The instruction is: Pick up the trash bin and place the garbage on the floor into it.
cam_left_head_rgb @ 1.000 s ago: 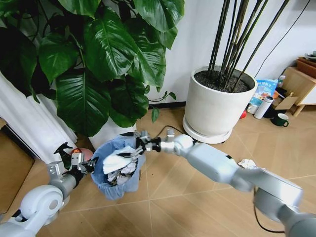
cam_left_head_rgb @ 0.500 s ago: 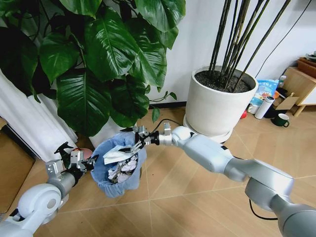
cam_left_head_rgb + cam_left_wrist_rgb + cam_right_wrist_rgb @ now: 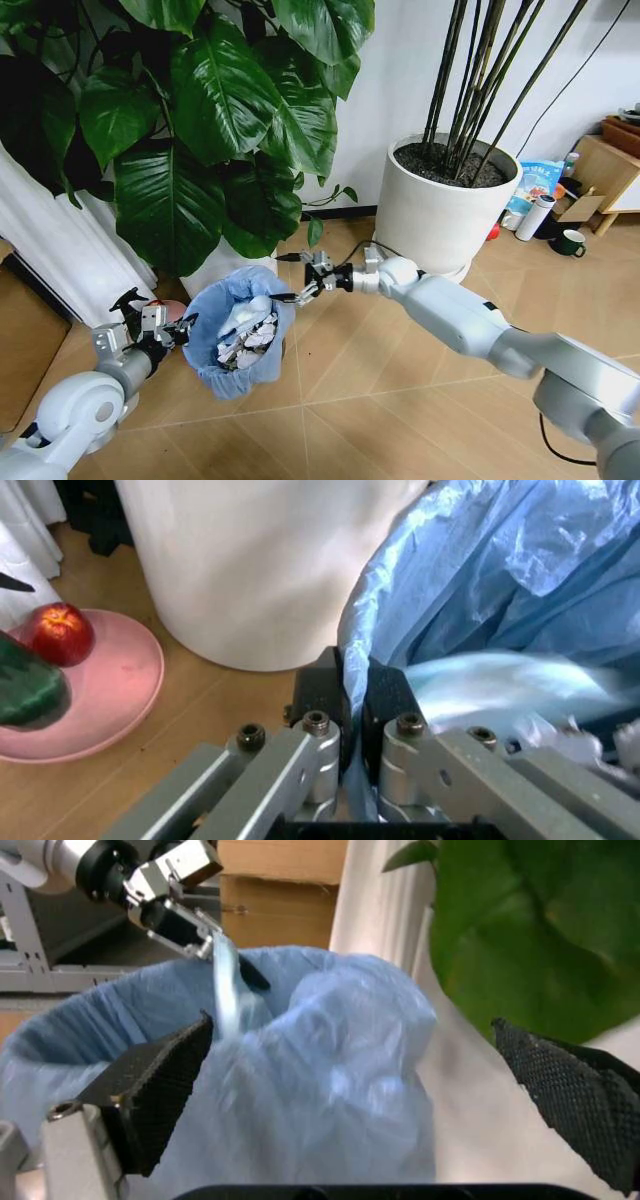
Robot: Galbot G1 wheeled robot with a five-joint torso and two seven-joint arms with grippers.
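The trash bin (image 3: 232,345), lined with a crinkly light-blue bag, hangs tilted just above the floor (image 3: 360,410). My left gripper (image 3: 172,328) is shut on its near rim; in the left wrist view its fingers (image 3: 320,694) pinch the bag's edge (image 3: 440,570). Garbage, white paper wads (image 3: 245,330), lies inside the bin, and a blurred white piece (image 3: 500,686) shows within the bag. My right gripper (image 3: 303,281) is open and empty, just past the bin's right rim. From the right wrist, its gripper (image 3: 360,1095) faces the bin (image 3: 310,1057), with the left gripper (image 3: 185,922) beyond.
A big white pot (image 3: 440,215) with tall stems stands behind my right arm. A leafy plant (image 3: 200,130) in a white pot (image 3: 260,562) is right behind the bin. A pink plate (image 3: 110,697) with an apple (image 3: 60,622) lies beside it. Bottles (image 3: 540,215) and a mug (image 3: 571,242) stand far right.
My right gripper let go of the white paper over the bin and drew back to the right. The paper now lies in the bin. The left gripper held still.
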